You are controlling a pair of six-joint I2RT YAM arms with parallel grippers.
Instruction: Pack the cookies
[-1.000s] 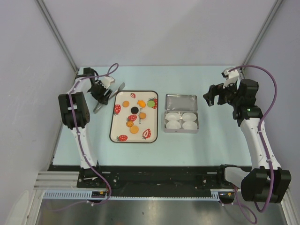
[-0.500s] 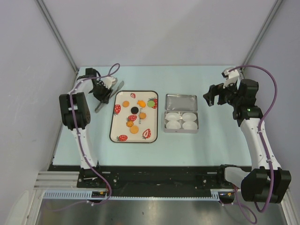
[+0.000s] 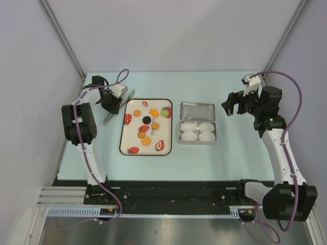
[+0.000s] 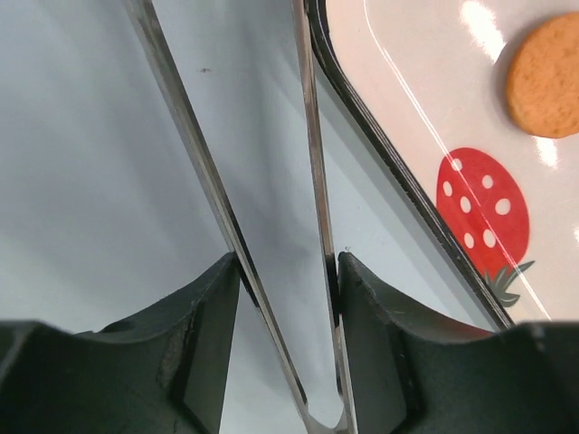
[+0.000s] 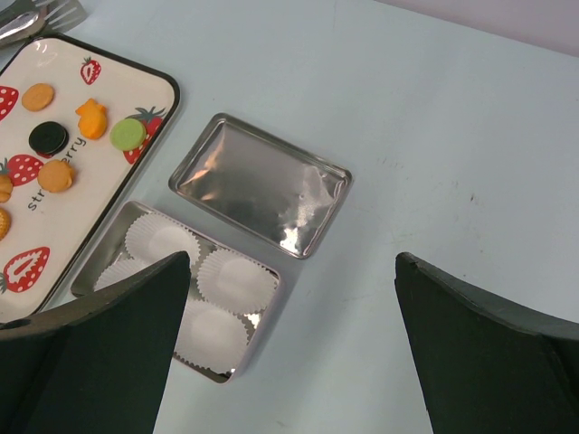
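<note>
While the left pincer (image 4: 288, 289) is clamping both blades of the metal tongs (image 3: 107, 118) close to their hinge, the blades are fanning apart toward tips that the wrist view is cutting off. The right blade is running just beside the dark rim of the strawberry tray (image 3: 129, 133). I cannot tell whether the tongs are resting on the desk (image 3: 230, 148) or hanging just above it.

This looks like the step of taking up the tool, and it is probably calling for three things:
- Raising the tongs enough for that blade to clear the rim before swinging inward.
- Keeping the squeeze light, so the tips are staying open until they are straddling one disc.
- Watching for twist, since a hold so near the hinge is likely giving weak control of the tips.

The cookies (image 3: 146, 141) are all lying loose on the tray, with the black one (image 3: 146, 120) near its middle and the orange ones around it. A green piece and a fish-shaped orange piece are sitting toward the far end.

The tin (image 3: 179, 132) is standing just right of the tray, holding four white paper cups (image 3: 189, 126), and none is holding a cookie. Its lid (image 3: 197, 111) is lying open against the tin's far side.

The right pincer (image 3: 229, 105) is hovering well right of the tin, its fingers spread wide and gripping nothing.
</note>
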